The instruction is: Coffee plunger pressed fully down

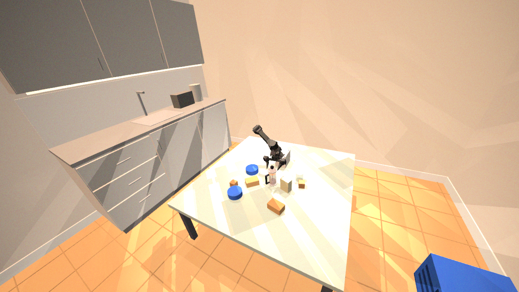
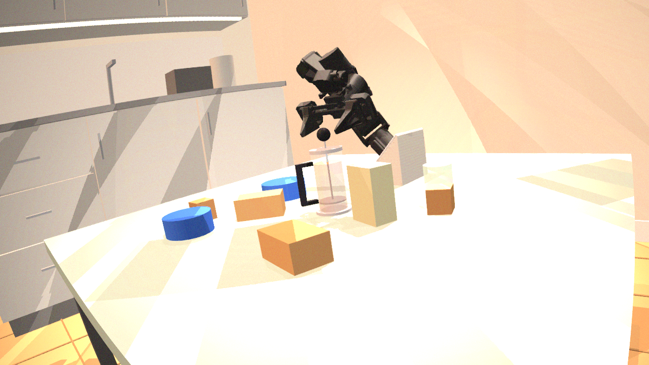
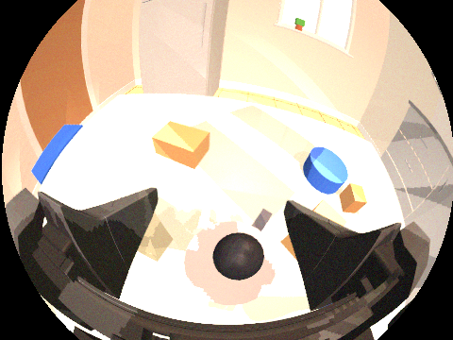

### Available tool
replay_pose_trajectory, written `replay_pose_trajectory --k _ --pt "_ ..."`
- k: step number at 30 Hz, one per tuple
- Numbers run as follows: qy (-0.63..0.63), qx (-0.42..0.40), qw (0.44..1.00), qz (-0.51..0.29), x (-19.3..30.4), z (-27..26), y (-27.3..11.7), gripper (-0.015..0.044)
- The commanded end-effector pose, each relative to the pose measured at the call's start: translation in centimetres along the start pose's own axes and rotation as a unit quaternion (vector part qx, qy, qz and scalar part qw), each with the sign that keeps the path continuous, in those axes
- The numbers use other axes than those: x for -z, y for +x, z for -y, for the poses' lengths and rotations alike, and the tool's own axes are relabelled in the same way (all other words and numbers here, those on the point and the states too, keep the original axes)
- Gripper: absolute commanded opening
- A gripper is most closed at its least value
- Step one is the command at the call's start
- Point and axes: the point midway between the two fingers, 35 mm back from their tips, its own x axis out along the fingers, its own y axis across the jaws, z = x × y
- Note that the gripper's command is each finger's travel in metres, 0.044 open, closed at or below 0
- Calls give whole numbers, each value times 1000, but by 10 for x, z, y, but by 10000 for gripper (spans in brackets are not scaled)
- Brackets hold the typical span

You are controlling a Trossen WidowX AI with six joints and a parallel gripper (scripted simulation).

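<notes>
On the desk point(image 2: 454, 281) the things run left to right in the exterior view: a blue puck point(image 2: 187, 222), a low orange block point(image 2: 259, 204), then the coffee press point(image 2: 327, 181) standing upright near the middle, its black handle on the left side, with a tall cream block point(image 2: 371, 192) just beside it on the right. The black plunger knob point(image 2: 323, 134) sits low, close above the lid, so the plunger looks pressed fully down, or nearly so (the disc at the glass bottom supports this). The hand point(image 2: 323, 123) hovers over the knob with its fingers spread wide and holding nothing; that spacing fits a release, leaving the press undisturbed.

The wrist view adds what the side view cannot: the knob point(image 3: 237, 257) lies between the two dark fingers with open desk showing on both sides, so neither touches it. The exterior view alone shows the knob's height over the lid. In the top view the press point(image 1: 272, 177) is too small to judge.
</notes>
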Motion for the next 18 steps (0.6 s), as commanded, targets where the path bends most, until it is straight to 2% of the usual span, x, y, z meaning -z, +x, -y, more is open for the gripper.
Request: replay_pose_trajectory --k 1,7,18 --pt "5 -1 1000 -1 -15 -1 -12 440" --pt "0 4 1000 -3 -51 9 -61 440" --pt "0 4 1000 -2 -52 10 -62 440"
